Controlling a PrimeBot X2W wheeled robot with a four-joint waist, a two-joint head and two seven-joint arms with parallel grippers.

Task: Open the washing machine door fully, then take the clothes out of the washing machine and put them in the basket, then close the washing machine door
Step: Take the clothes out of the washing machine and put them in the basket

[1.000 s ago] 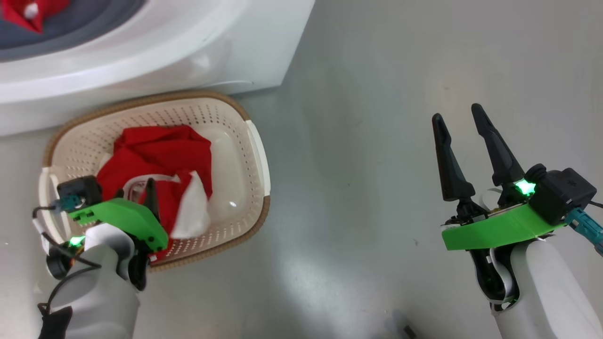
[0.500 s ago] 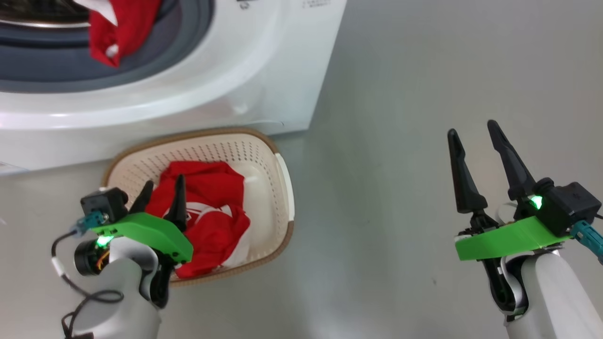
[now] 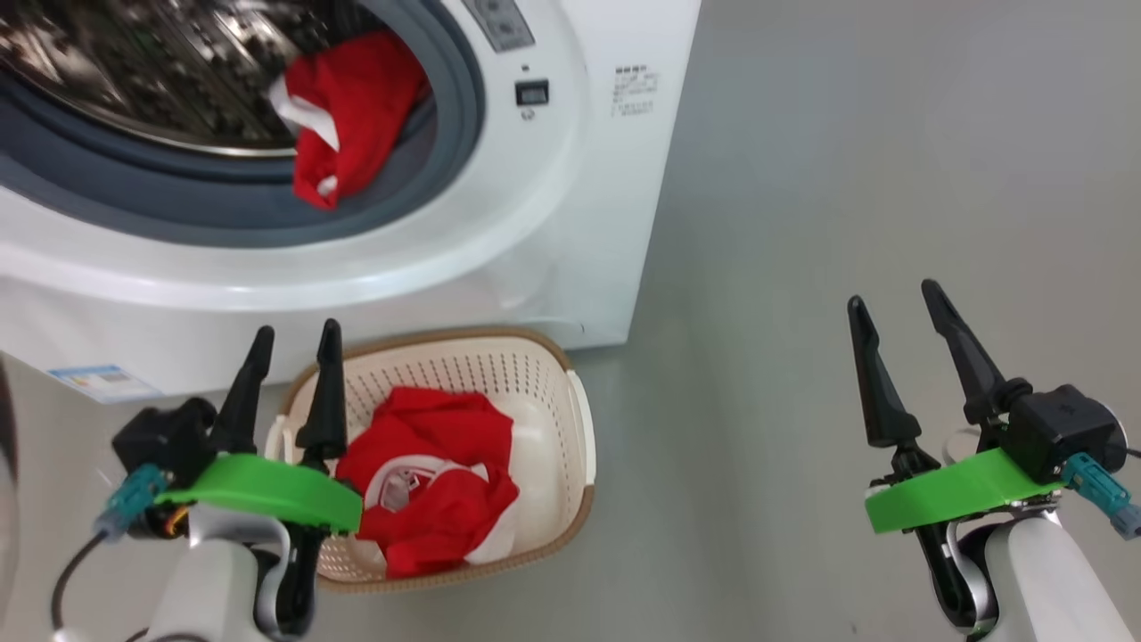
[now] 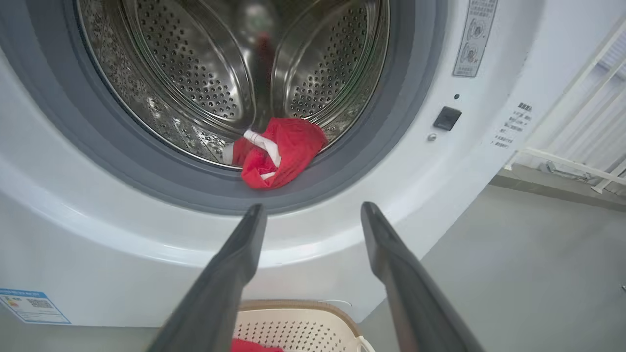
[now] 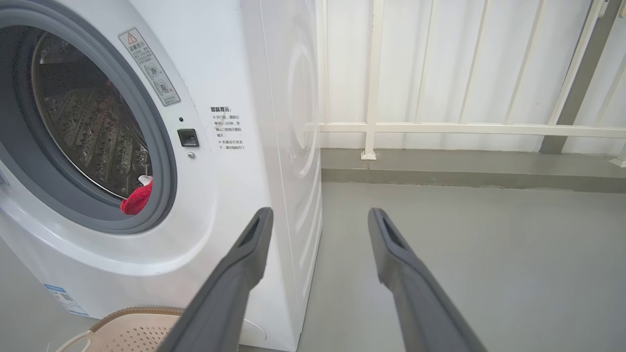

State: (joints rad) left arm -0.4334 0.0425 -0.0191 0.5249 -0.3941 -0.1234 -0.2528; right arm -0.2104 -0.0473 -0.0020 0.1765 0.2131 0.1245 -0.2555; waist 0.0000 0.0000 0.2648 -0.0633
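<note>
While the left gripper [image 3: 298, 330] and right gripper [image 3: 892, 294] both hang spread and empty, send the left to the red white-trimmed garment [image 4: 281, 156] slumped on the boxy white washing machine's [image 3: 570, 223] grey rubber ring [image 4: 342, 171]. Pinch its bunched middle; it seems to be the last one inside.

My left gripper [image 3: 298, 328] sits at the lower left of the head view, its two dark fingers parted, empty, leaning slightly right as they point up. My right gripper [image 3: 892, 294] is at the lower right, fingers spread and empty too, leaning left. Each wrist carries a green plate [image 3: 267, 489] above a pale forearm [image 3: 1043, 580]. Both wrist views show clear gaps between the fingers.
</note>
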